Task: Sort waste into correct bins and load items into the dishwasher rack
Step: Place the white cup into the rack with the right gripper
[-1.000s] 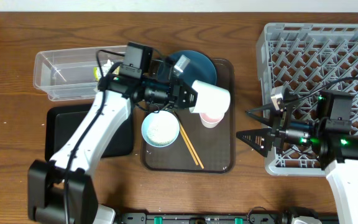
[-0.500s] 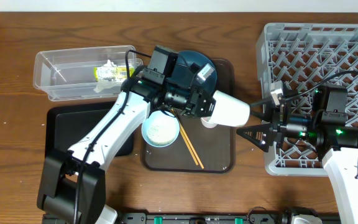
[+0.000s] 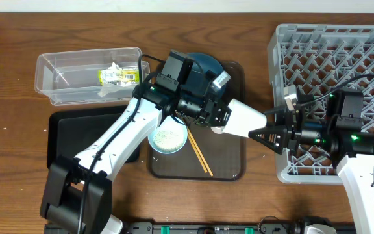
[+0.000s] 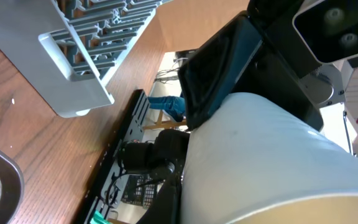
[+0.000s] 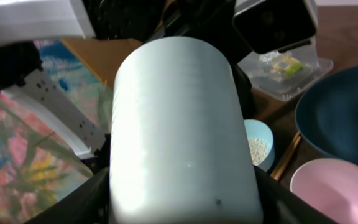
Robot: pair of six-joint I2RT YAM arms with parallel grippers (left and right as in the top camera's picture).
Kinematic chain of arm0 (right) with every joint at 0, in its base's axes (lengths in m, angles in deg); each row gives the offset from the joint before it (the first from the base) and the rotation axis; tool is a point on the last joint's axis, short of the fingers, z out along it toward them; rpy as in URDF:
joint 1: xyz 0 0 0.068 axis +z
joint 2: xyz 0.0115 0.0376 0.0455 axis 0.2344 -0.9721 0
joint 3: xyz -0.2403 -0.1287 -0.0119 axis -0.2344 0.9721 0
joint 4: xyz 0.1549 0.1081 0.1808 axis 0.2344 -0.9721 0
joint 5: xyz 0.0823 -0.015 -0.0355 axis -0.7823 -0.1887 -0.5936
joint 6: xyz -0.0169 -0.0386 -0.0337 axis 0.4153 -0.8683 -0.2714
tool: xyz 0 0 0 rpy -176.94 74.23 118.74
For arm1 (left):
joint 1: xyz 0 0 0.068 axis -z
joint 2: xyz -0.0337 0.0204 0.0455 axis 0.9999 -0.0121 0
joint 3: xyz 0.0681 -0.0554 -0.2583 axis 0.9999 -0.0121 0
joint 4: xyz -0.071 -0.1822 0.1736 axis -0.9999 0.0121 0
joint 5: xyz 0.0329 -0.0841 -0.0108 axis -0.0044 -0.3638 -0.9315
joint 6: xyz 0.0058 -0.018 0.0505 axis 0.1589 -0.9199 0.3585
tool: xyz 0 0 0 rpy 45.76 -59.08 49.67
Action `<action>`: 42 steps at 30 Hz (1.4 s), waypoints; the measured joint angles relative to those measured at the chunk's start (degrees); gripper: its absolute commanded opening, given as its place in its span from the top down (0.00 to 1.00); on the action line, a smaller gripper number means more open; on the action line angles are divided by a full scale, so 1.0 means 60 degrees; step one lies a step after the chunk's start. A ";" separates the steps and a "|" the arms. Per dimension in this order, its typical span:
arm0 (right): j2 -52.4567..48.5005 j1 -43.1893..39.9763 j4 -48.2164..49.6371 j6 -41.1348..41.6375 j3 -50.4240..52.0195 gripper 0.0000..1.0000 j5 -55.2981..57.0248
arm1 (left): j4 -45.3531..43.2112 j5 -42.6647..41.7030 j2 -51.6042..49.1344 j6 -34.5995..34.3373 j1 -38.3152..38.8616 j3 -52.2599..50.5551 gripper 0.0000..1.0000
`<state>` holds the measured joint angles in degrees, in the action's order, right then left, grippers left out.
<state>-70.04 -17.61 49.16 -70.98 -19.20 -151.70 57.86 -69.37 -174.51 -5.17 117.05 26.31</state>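
Observation:
My left gripper (image 3: 223, 114) is shut on the pale green cup (image 3: 245, 118) and holds it on its side in the air, over the right edge of the brown tray. The cup fills the right wrist view (image 5: 179, 124) and the left wrist view (image 4: 278, 162). My right gripper (image 3: 265, 130) is open, with one finger on each side of the cup's far end (image 5: 182, 205). The grey dishwasher rack (image 3: 343, 52) stands at the right. The dark blue plate (image 3: 203, 65), pink cup (image 5: 337, 190), light blue bowl with rice (image 3: 168, 136) and chopsticks (image 3: 199, 156) sit on the tray.
The dark brown serving tray (image 3: 229, 166) lies at the centre. The clear tub (image 3: 50, 91) at the back left holds the yellow-green wrapper (image 3: 117, 77) and white tissue (image 3: 113, 67). The black tray (image 3: 63, 136) lies in front of it, partly under my left arm.
My left arm has carried the pale green cup rightward off the tray. My right gripper has barely moved, and its fingers now flank the cup.

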 measured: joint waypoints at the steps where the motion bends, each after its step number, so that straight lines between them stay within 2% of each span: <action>1: 0.0000 0.0000 0.0004 0.0022 0.0000 0.48 0.0007 | -0.0015 0.0007 0.0000 0.0040 0.0000 0.0000 0.70; 2: 0.0000 0.0000 0.0004 0.0040 0.0000 0.49 0.0029 | -0.0029 0.0007 0.0000 0.0018 0.0004 0.0000 0.57; 6: -0.0004 0.0000 0.0007 0.0299 0.0000 0.57 0.0171 | 0.0051 0.0189 0.0000 -0.0084 0.0015 0.0000 0.43; 11: 0.0004 0.0000 -0.0055 0.1111 0.0000 0.59 0.1089 | 0.1191 0.1570 0.0000 0.0127 -0.0036 0.0011 0.38; 18: 0.0517 -0.0055 -0.0565 0.2393 -0.0117 0.58 0.3993 | 0.4284 0.5337 0.0426 0.1104 -0.0871 -0.0011 0.35; 22: 0.0885 -0.0455 -0.1953 0.3038 -0.1005 0.57 0.6207 | 0.5479 0.7184 0.1410 0.1534 -0.1960 -0.0011 0.32; 25: 0.0856 -0.0998 -0.3009 0.3351 -0.2127 0.58 0.7872 | 0.6051 0.8076 0.2320 0.1716 -0.2892 -0.0007 0.32; 32: -0.0135 -0.2499 -0.4765 0.3847 -0.4510 0.58 1.1238 | 0.6342 0.8845 0.3610 0.2084 -0.4138 -0.0007 0.30; 36: -0.1257 -0.3537 -0.5464 0.4317 -0.5650 0.56 1.2877 | 0.6346 0.8983 0.3854 0.2138 -0.4200 -0.0007 0.30; 42: -0.2732 -0.4870 -0.5719 0.4809 -0.6754 0.56 1.4116 | 0.6353 0.9012 0.3865 0.2146 -0.4200 -0.0007 0.30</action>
<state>-86.43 -46.83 14.84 -42.13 -59.72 -67.00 95.98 -15.29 -151.32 7.71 91.85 26.26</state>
